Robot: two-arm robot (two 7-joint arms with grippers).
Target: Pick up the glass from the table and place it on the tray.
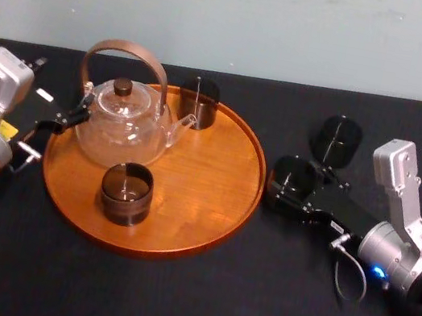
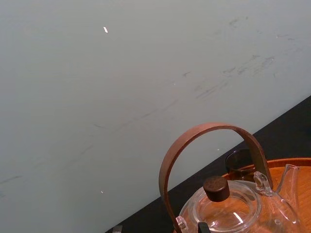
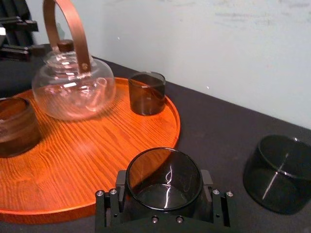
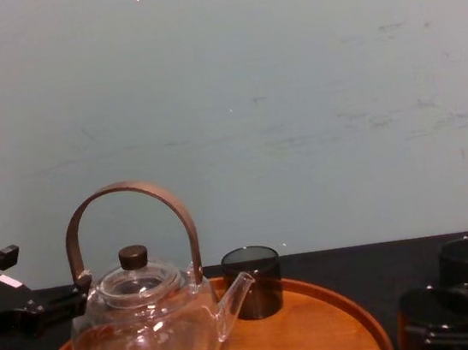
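Head view: right gripper (image 1: 294, 189), centre right, fingers closed around the dark glass (image 1: 290, 170) just right of the tray (image 1: 210, 207), black surface (image 1: 170, 298) beneath. Left gripper (image 1: 62, 122), open, sits centre left beside the teapot (image 1: 122, 130).

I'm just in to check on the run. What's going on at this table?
The right gripper is closed around a dark smoked glass tumbler on the black table, beside the round orange-brown wooden tray. The tray already holds a clear glass teapot and two dark tumblers. The left gripper rests beside the teapot.
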